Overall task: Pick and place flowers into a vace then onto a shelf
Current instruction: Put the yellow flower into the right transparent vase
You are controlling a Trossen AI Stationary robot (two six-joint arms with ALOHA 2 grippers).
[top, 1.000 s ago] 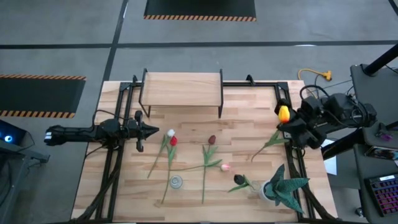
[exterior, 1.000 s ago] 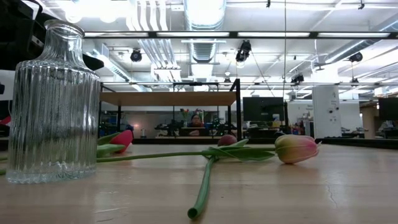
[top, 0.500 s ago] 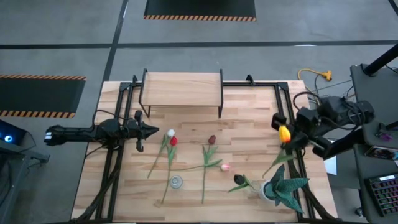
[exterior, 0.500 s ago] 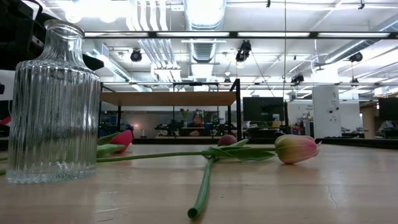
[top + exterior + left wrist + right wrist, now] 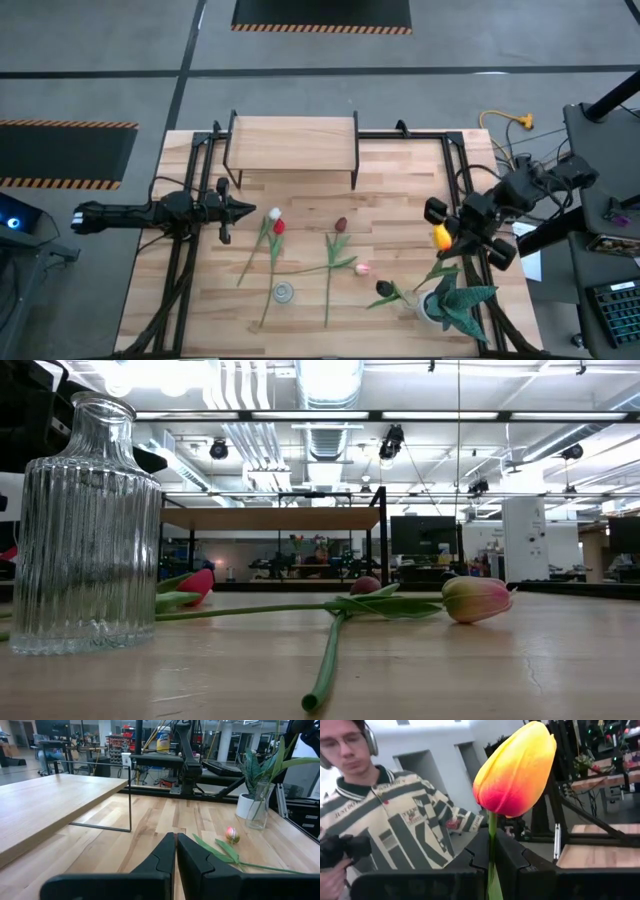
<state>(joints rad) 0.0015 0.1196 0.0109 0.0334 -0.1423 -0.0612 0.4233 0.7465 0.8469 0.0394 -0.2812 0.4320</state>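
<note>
The left gripper (image 5: 250, 209) waits over the left part of the table (image 5: 400, 180), its fingers (image 5: 162, 855) pressed together on nothing, pointing right toward the loose flowers. Behind it, at the far middle edge, stands the shelf (image 5: 292, 142), its plank top bare.

Just right of that gripper's tip lie the white tulip (image 5: 274, 213) and the red tulip (image 5: 279, 227), heads touching or nearly so, their stems running toward the near left. Near them, close to the near edge, stands the ribbed glass vase (image 5: 284, 292), seen from above as a small round mouth; in the low view the vase (image 5: 85, 525) is upright and holds no flower. In the middle lies the dark maroon tulip (image 5: 341, 224), its stem pointing toward the near edge, crossed by the stem of the pink tulip (image 5: 363, 268), whose head lies just right of it. Farther right and nearer, a very dark tulip (image 5: 385, 288) stands in a clear glass vase close beside the white pot of the spiky green plant (image 5: 455, 298) at the near right corner.

Above the right side of the table, the right gripper (image 5: 447, 246) pinches the stem of the orange-yellow tulip (image 5: 442, 237), lifted off the wood. In the right wrist view the dark fingers (image 5: 512, 857) close on the green stem just under the bloom. Beyond it, a person (image 5: 395, 820) in a striped patterned top stands past the table.
</note>
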